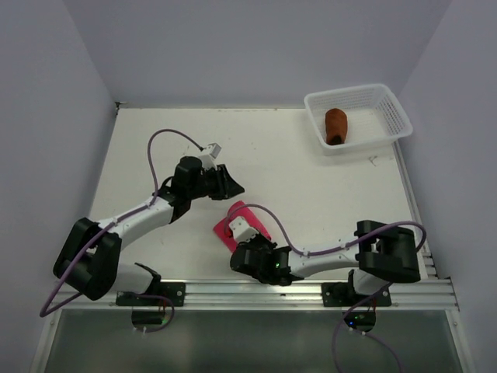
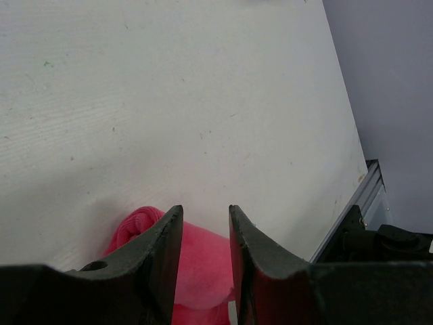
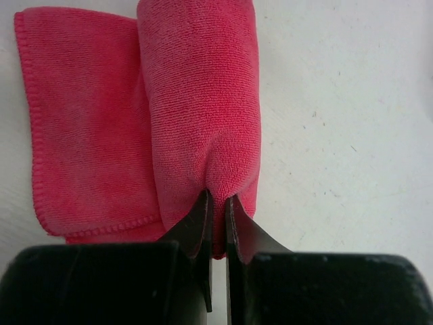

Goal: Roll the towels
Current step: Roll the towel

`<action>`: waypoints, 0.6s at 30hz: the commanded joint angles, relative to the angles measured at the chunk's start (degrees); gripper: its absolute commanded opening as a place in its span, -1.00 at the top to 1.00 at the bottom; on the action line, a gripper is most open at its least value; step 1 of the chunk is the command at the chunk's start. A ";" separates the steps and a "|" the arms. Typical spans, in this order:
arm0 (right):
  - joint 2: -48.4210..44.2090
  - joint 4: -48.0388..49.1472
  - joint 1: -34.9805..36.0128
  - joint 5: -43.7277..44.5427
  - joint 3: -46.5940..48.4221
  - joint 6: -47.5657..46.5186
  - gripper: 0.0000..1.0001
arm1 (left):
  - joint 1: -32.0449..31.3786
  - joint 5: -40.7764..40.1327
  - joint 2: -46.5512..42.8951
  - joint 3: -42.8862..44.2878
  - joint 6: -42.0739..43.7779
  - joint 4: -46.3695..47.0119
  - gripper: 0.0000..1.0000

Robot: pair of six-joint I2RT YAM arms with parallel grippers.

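The bright pink towel (image 1: 242, 210) lies near the front middle of the table, partly rolled. In the right wrist view the rolled part (image 3: 199, 88) lies on a flat remainder to its left. My right gripper (image 3: 218, 200) is shut on the near end of the roll; from above it sits on the towel (image 1: 242, 233). My left gripper (image 1: 233, 188) hovers just behind the towel, open and empty; the pink towel (image 2: 199, 271) shows between its fingers (image 2: 162, 250). The rust-brown towel (image 1: 335, 124) lies rolled in the basket.
A white mesh basket (image 1: 365, 143) stands at the back right corner. An aluminium rail (image 1: 311, 287) runs along the table's front edge. Grey walls close in the left, back and right sides.
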 commanded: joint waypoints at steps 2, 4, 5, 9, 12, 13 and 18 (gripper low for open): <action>5.62 -2.11 4.02 6.91 4.42 -0.07 1.00 | -1.76 1.01 -3.98 -0.85 -1.70 1.91 0.25; 7.38 -1.84 4.81 6.82 4.95 -0.16 1.00 | -2.73 0.84 -5.04 -2.08 -2.15 2.52 0.25; 7.64 -1.93 5.42 6.82 5.47 -0.51 1.00 | -2.99 0.83 -5.48 -2.69 -3.02 2.96 0.25; 8.09 -2.28 5.61 5.68 5.92 -0.96 1.00 | -5.97 0.31 -5.84 -6.99 -5.05 6.04 0.25; 7.91 -3.16 5.61 4.80 6.27 -0.78 1.00 | -8.52 -1.01 -4.87 -9.19 -5.93 8.06 0.25; 7.65 -3.68 5.69 4.10 6.27 -0.52 1.00 | -9.05 -1.79 -4.17 -9.73 -6.10 8.85 0.25; 5.63 -4.30 5.60 2.96 5.39 0.97 1.00 | -10.37 -3.73 -2.67 -14.72 -7.42 11.05 0.26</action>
